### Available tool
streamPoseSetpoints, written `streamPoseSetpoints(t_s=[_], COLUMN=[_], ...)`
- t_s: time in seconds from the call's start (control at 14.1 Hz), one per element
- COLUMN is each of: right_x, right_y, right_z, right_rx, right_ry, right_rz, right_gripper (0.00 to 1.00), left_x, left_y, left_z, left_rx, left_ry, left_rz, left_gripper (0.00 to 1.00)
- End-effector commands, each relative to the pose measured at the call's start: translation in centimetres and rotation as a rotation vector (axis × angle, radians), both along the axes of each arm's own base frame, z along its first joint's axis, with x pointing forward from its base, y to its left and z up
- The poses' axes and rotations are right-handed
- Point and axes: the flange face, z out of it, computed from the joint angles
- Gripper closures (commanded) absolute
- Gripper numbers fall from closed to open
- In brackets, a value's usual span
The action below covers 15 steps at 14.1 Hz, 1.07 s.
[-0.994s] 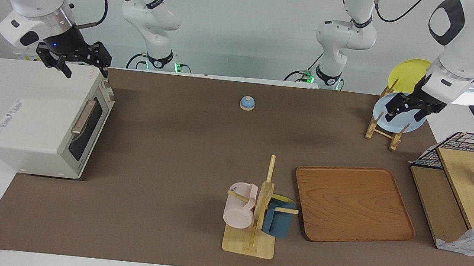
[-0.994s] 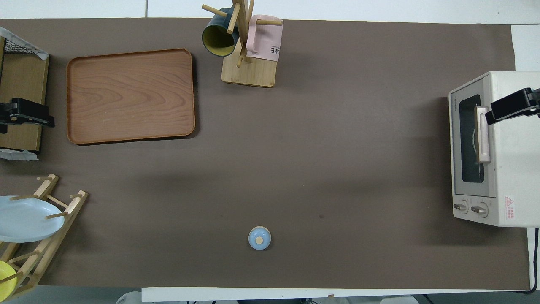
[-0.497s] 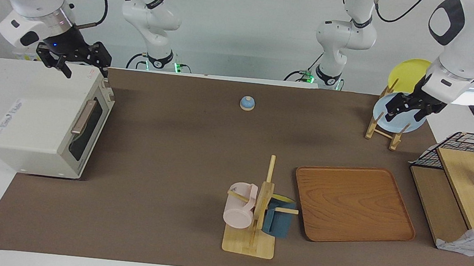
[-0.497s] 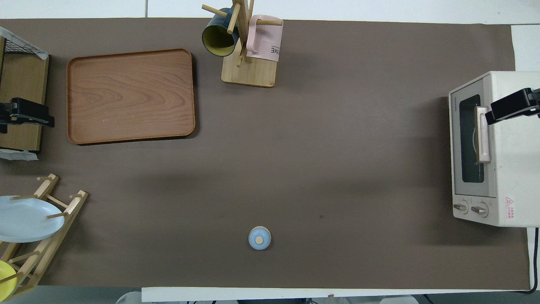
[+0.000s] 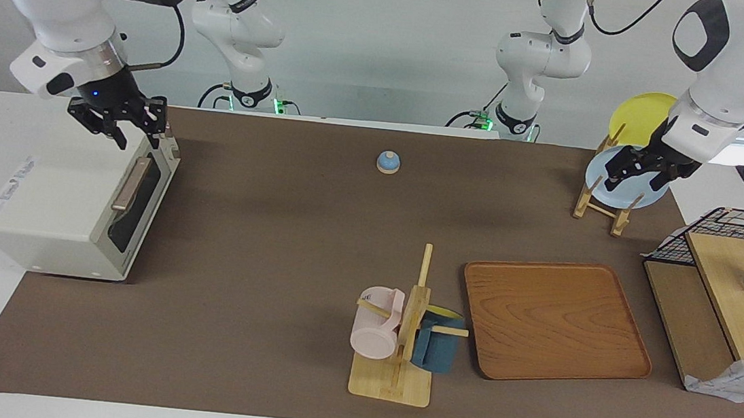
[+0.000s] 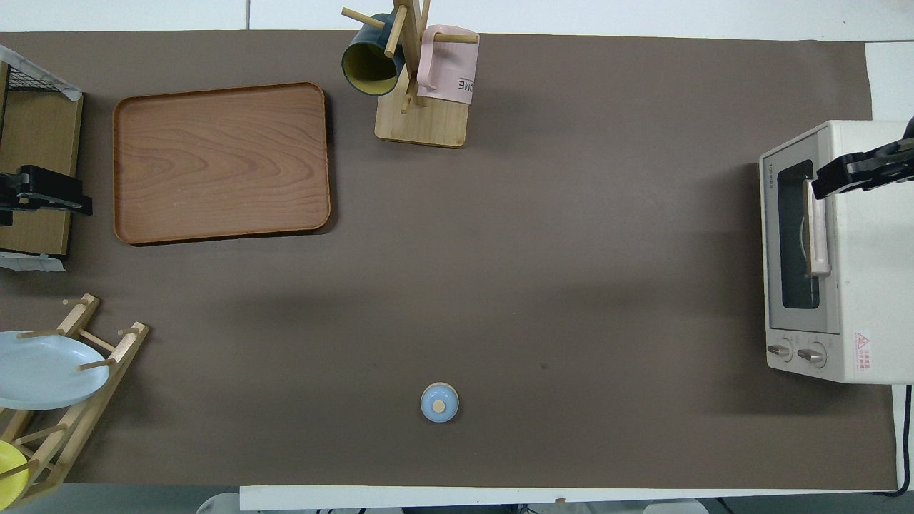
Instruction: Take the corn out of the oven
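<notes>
A brown mat covers the table. The right gripper (image 5: pixel 126 125), fingers apart, grasping nothing, hovers over the boxy cream-white oven (image 5: pixel 65 207); its door below is closed, hiding the corn. A misjudged descent could miss the handle. The left gripper (image 5: pixel 630 167) waits, released.

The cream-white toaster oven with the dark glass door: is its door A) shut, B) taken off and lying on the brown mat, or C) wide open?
A: the cream-white toaster oven has its dark glass door flat against its front, with the tan bar handle up against it, and no corn shows through the glass.
</notes>
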Motion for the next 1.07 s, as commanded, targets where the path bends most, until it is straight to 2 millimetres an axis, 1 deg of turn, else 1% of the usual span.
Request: streamPoseSetpoints(t_s=[0.0, 0.07, 0.14, 0.36, 0.43, 0.57, 0.99], right_x=[-1.3, -1.3, -1.3, -1.5, -1.6, -1.7, -1.4], right_y=[-0.6, -0.9, -1.3, -2.1, -2.9, -3.2, -3.9], right_z=[-3.6, -4.9, -6.0, -8.9, -9.8, -11.2, -12.8], right_rx=[-0.057, -0.093, -0.113, -0.135, -0.134, -0.131, -0.151], right_ry=[0.03, 0.042, 0.046, 0.058, 0.056, 0.051, 0.072], right_rz=[0.041, 0.06, 0.079, 0.092, 0.082, 0.083, 0.099], right_gripper=[1.0, 1.0, 1.0, 1.0, 1.0, 1.0, 1.0], left_x=[-1.3, -1.9, -2.5, -2.8, -3.0, -3.1, -3.2], left_y=[0.5, 0.6, 0.6, 0.2, -0.2, -0.1, -0.3], left_z=[1.3, 1.6, 1.4, 1.5, 2.1, 2.9, 2.9], left_rx=[0.012, 0.011, 0.013, 0.032, 0.056, 0.063, 0.058], left_ry=[0.014, 0.037, 0.074, 0.098, 0.11, 0.126, 0.12], left_rz=[-0.004, -0.009, -0.006, -0.021, -0.028, -0.025, -0.027], left_gripper=[0.0, 0.0, 0.0, 0.0, 0.0, 0.0, 0.0])
